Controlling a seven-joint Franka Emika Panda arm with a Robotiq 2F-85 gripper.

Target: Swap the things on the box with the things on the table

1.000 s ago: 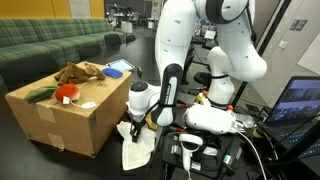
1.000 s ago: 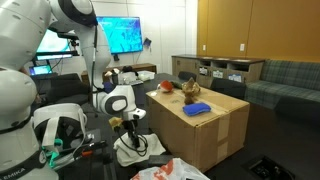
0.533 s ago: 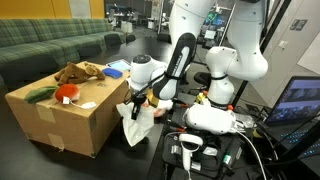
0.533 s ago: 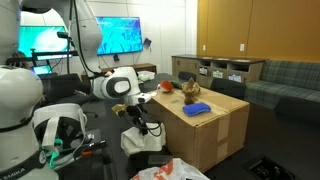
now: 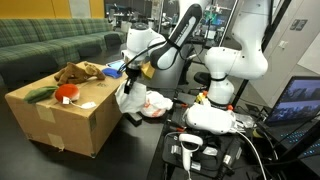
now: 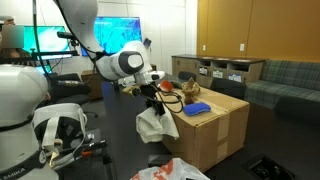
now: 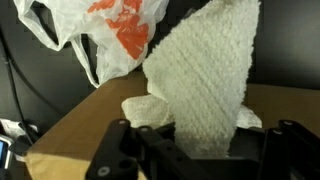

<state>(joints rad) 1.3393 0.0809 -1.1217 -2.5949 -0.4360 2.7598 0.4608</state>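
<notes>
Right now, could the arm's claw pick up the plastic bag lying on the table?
Probably not yet. The claw is shut on a white cloth that hangs beside the cardboard box, so its grip is taken. The plastic bag itself lies uncovered on the table.

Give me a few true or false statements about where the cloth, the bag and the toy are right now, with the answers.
1. The gripper is shut on the white cloth. True.
2. The cloth lies flat on the box. False: it hangs from the gripper beside the box.
3. A brown toy sits on the box. True.
4. The bag is on the box. False: it lies lower, off the box.
</notes>
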